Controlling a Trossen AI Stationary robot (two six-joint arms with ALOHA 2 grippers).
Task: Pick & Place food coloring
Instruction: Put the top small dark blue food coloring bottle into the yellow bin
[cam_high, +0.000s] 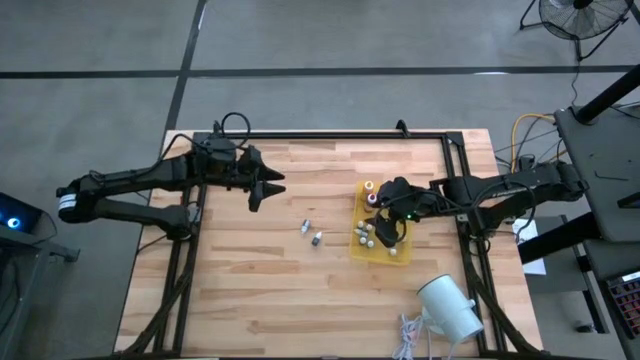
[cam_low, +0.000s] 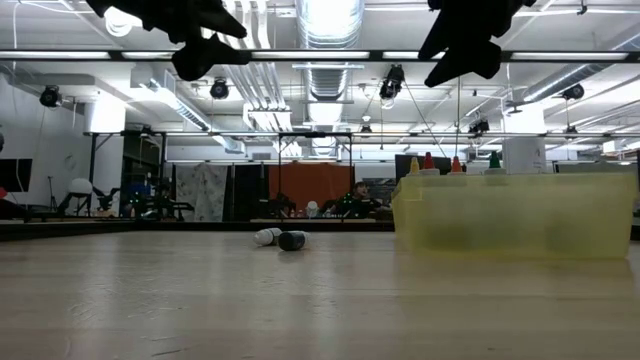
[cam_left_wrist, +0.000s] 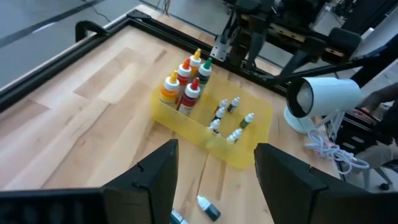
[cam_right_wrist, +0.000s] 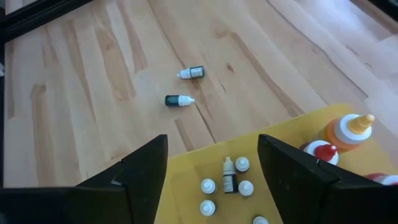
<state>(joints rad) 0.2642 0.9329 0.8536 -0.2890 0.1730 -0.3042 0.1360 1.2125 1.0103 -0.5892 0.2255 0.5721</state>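
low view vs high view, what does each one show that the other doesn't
Only the low view shows the room behind the table: ceiling lights, ducts and a seated person far off. Only the high view shows the white cylinder, the cable beside it, and which arm is which: left hand over bare wood, right hand above the yellow tray. Both show the tray with coloured-top bottles and two small vials lying loose on the table.
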